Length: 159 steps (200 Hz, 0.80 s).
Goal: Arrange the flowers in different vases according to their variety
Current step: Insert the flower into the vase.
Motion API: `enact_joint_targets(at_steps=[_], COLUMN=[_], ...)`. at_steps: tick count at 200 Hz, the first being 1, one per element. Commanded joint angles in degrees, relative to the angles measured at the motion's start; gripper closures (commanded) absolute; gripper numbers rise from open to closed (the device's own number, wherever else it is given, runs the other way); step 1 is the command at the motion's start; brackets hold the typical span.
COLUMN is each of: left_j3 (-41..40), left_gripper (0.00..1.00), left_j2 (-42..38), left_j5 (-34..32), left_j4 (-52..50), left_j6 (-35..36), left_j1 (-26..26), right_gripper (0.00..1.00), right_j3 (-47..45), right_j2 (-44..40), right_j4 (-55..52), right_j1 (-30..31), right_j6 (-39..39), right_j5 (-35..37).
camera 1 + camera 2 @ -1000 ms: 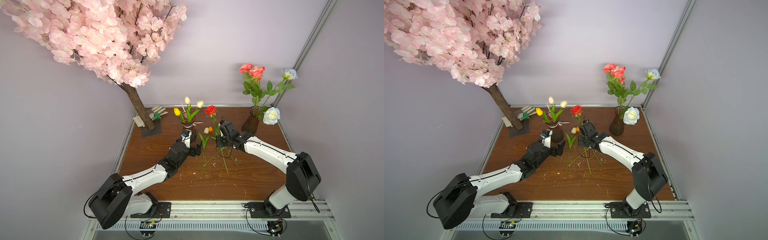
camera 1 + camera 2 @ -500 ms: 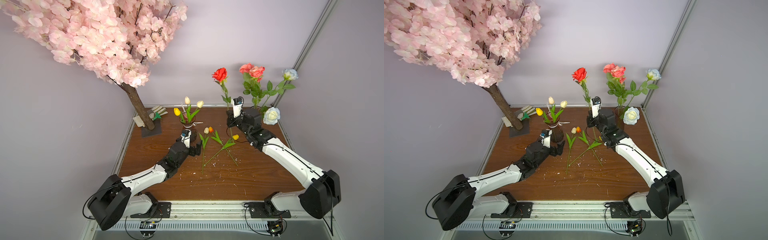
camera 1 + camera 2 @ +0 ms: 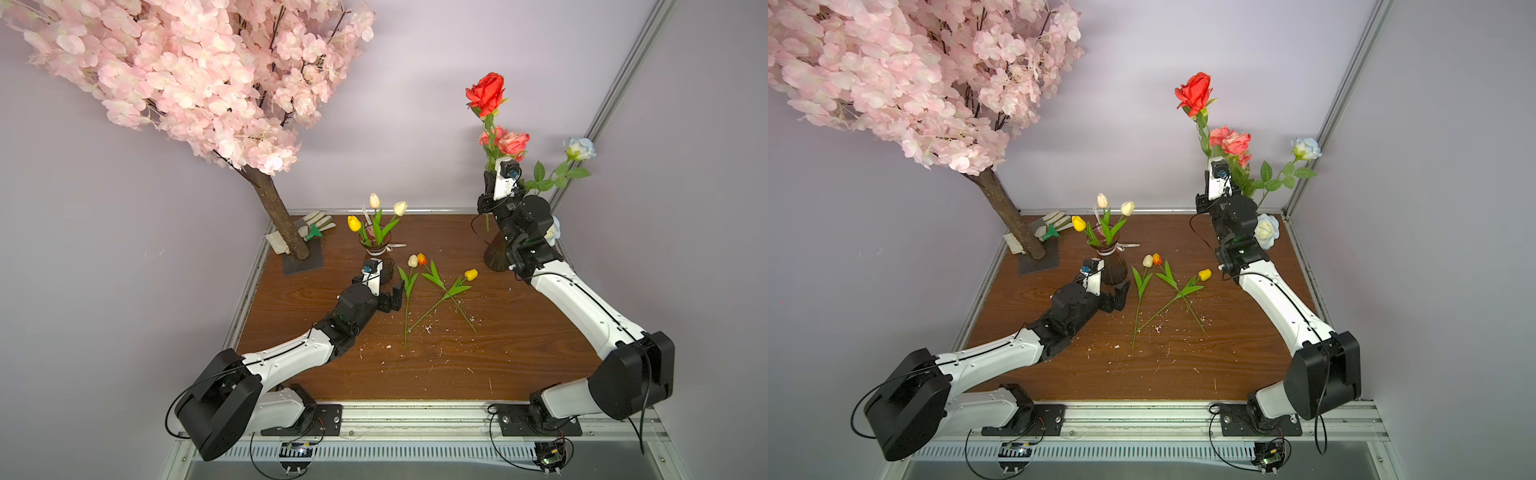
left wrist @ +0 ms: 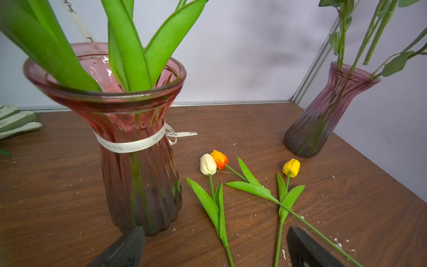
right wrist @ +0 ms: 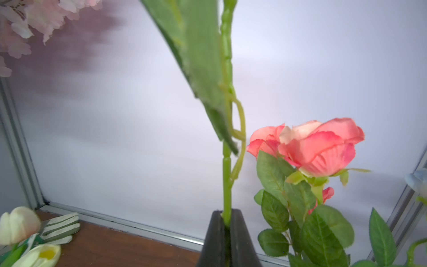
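Note:
My right gripper (image 5: 226, 216) is shut on the green stem of a red rose (image 3: 485, 93), holding it upright high over the plain purple vase (image 3: 494, 253) at the back right. That vase holds coral-pink roses (image 3: 513, 143) and pale white ones (image 3: 579, 148). The ribboned vase (image 3: 376, 249) holds yellow and cream tulips (image 3: 375, 200). A cream tulip (image 4: 208, 164), an orange tulip (image 4: 219, 159) and a yellow tulip (image 4: 291, 167) lie on the table. My left gripper (image 4: 215, 231) rests open beside the ribboned vase, its fingers in the air left of the lying tulips.
A big pink blossom tree (image 3: 187, 75) on a dark base plate overhangs the back left. Pale gloves (image 3: 316, 222) lie behind its trunk. Walls and an aluminium corner post (image 3: 615, 83) close in the back right. White flecks litter the wooden table (image 3: 457, 374).
My right arm has lifted the red rose off the middle of the table and carried it up and right, over the plain vase. The left arm has stayed put.

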Motion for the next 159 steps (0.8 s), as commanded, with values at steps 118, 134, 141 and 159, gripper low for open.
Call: enact_joint_targets(at_steps=[118, 134, 141, 159], left_j3=[0.3, 0.2, 0.2, 0.0], left_gripper=[0.01, 0.01, 0.01, 0.01], left_j2=[-1.4, -1.6, -1.6, -1.6], left_j5=[-0.4, -0.4, -0.3, -0.3], left_j4=[0.4, 0.3, 0.4, 0.5], left_j6=[0.9, 1.0, 1.0, 1.0], left_j1=[-0.1, -0.1, -0.1, -0.1], right_gripper=[1.0, 1.0, 1.0, 1.0], right_j3=[5.6, 4.2, 3.6, 1.0], right_j2=[6.5, 6.1, 5.9, 5.0], right_j4=[2.5, 3.1, 3.2, 4.3], right_j1=[-6.4, -7.0, -7.3, -7.6], right_j6=[-8.8, -8.7, -8.3, -7.3], right_j5=[3.1, 4.3, 4.4, 4.0])
